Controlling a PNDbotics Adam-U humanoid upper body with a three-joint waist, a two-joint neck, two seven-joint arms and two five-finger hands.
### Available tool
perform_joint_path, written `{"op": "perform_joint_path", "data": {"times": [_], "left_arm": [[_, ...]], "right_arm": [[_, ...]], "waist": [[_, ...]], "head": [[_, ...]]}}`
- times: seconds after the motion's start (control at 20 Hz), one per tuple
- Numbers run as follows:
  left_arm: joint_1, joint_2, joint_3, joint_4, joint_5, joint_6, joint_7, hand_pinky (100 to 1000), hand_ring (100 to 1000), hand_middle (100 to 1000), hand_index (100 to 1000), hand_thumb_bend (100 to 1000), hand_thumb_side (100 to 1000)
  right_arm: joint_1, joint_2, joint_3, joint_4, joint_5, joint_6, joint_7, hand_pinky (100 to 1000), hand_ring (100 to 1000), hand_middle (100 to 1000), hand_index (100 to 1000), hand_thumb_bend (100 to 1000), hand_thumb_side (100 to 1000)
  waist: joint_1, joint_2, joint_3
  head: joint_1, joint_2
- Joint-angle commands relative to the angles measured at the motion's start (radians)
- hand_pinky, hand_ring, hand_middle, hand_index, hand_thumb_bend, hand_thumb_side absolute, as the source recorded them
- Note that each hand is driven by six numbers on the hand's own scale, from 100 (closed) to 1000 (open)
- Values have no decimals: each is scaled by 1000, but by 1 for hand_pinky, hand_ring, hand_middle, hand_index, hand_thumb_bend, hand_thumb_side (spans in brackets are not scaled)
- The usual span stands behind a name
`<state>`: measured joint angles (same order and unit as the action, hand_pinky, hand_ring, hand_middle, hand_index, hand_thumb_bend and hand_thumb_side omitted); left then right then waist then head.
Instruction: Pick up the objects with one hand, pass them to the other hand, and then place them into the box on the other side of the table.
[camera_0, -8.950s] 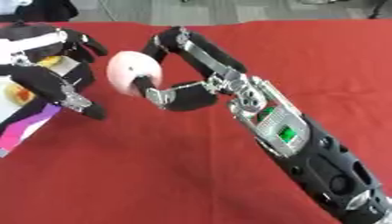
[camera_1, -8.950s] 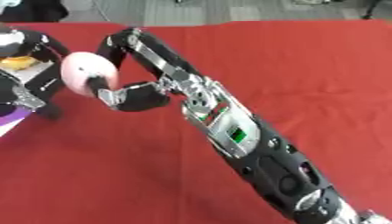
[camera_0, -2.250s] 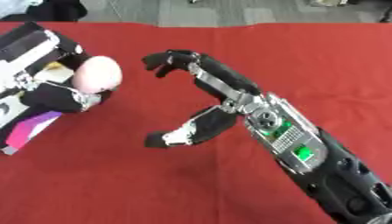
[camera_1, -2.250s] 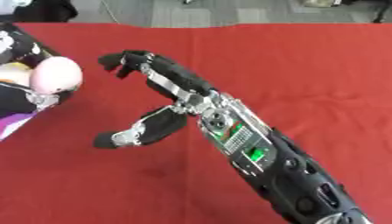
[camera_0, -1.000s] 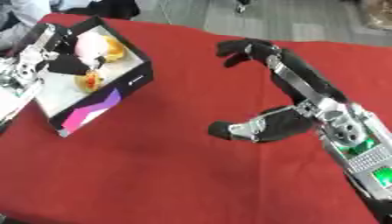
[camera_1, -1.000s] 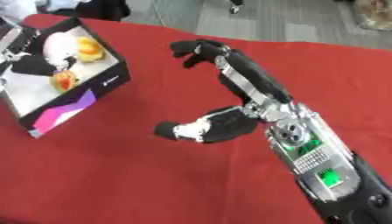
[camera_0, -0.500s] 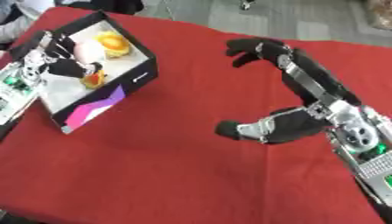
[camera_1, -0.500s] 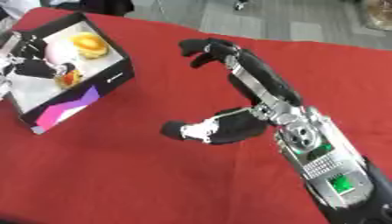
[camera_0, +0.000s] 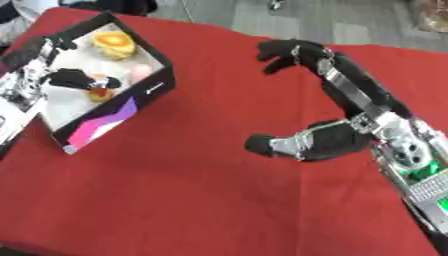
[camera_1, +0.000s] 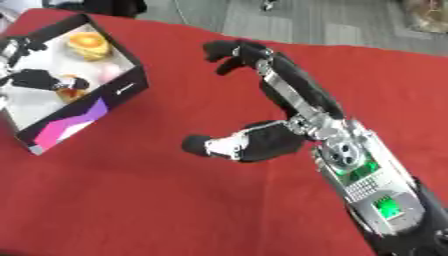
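The right hand (camera_0: 328, 142) is being held empty above the red cloth (camera_0: 201, 190), with fingers spread wide and curved and the thumb set well apart from them, so nothing is being grasped or touched. The left hand (camera_0: 66, 79) is being held over the open box (camera_0: 150, 91) at the left edge of the table; its dark fingers are reaching in over the box's white floor, and they are open, not closed round anything. The pale pink ball (camera_0: 140, 71) is lying inside the box, near the wall on the right side, just beside the left hand's fingers and apparently clear of them. An orange-and-yellow item (camera_0: 115, 44) is lying in the far end of the box, and a smaller orange-and-red item (camera_0: 101, 93) is sitting right beneath the left fingers. The ball is being judged light, smooth and rounded, probably rigid or slightly yielding; a cupped hold with fingers wrapped round its widest part and the thumb opposite is being judged best, since a fingertip pinch would likely let it roll out. No other loose object is being seen on the cloth.
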<state>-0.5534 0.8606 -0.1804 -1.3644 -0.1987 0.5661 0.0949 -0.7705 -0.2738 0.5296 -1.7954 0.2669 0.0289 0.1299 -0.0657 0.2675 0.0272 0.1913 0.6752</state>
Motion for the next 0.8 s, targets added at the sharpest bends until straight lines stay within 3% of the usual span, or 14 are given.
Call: {"op": "perform_joint_path", "data": {"times": [0.05,0.15,0.3,0.35,0.55,0.6,0.7,0.75,0.8], "left_arm": [[-12,26,25,-12,-12,-1,-7,974,848,779,780,1000,326],[-10,26,33,-22,-1,-10,2,952,816,752,750,1000,299],[-1,27,64,-69,46,-26,77,928,777,743,694,1000,404],[7,28,78,-98,73,-35,115,914,759,738,663,966,456],[81,43,128,-272,187,-134,255,911,753,760,693,795,603],[103,46,146,-317,217,-167,287,913,761,770,715,748,662],[152,52,183,-395,274,-222,353,916,773,784,746,702,726],[174,54,200,-424,297,-241,384,918,772,783,749,648,745],[195,54,214,-445,318,-255,414,924,773,781,753,573,781]], "right_arm": [[-8,-21,-17,-26,-7,4,-9,932,763,784,898,675,480],[-5,-22,-21,-26,-8,6,-13,931,761,782,896,674,470],[-1,-27,-32,-32,-16,10,-27,931,760,782,896,668,459],[-1,-32,-39,-38,-21,11,-35,931,761,783,897,652,449],[-7,-69,-89,-78,-46,18,-83,933,771,800,899,622,388],[-10,-84,-108,-88,-55,20,-101,934,778,808,902,583,371],[-15,-117,-150,-105,-77,23,-145,937,786,812,899,425,422],[-15,-137,-172,-114,-84,23,-170,938,791,815,896,303,471],[-12,-157,-193,-122,-89,24,-195,940,793,815,896,260,495]], "waist": [[4,-10,-1],[6,-11,-1],[8,-13,-1],[8,-15,-1],[10,-23,-3],[11,-28,-3],[14,-38,-2],[16,-45,-1],[19,-52,0]], "head": [[-6,9],[-9,13],[-24,16],[-34,18],[-114,27],[-139,29],[-179,29],[-194,29],[-209,30]]}}
